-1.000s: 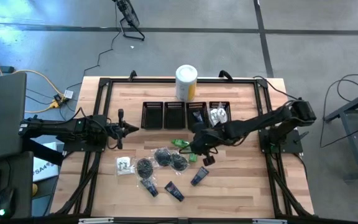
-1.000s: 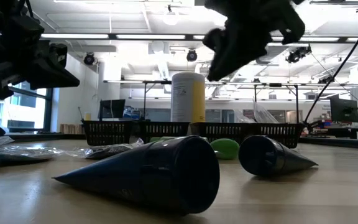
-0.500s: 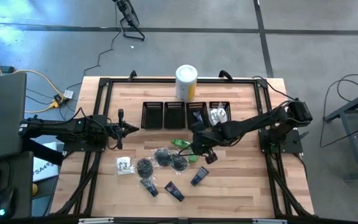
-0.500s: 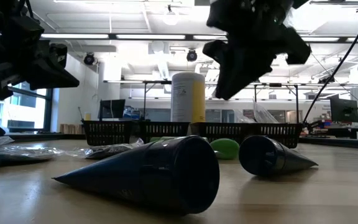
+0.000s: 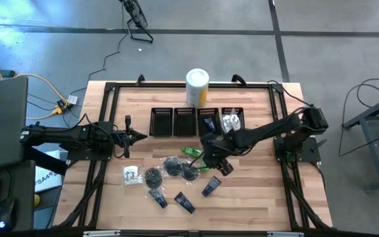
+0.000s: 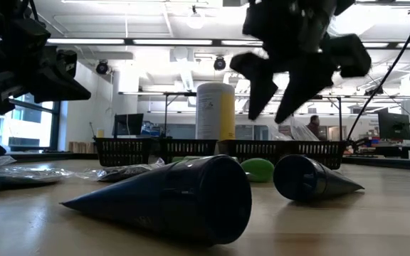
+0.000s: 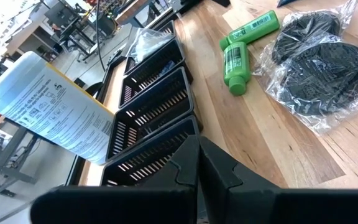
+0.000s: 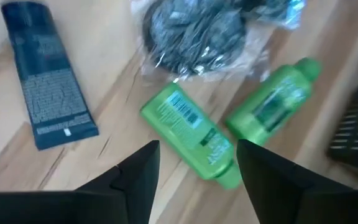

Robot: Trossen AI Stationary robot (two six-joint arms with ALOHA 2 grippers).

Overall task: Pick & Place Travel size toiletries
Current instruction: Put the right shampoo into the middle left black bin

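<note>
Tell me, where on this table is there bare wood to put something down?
The table is bare on its right side, past the dark blue tube, and in the near left corner below the clear sachet. The middle is crowded: bagged black bundles, green bottles, and the right gripper open above them, in front of the mesh bins.
</note>
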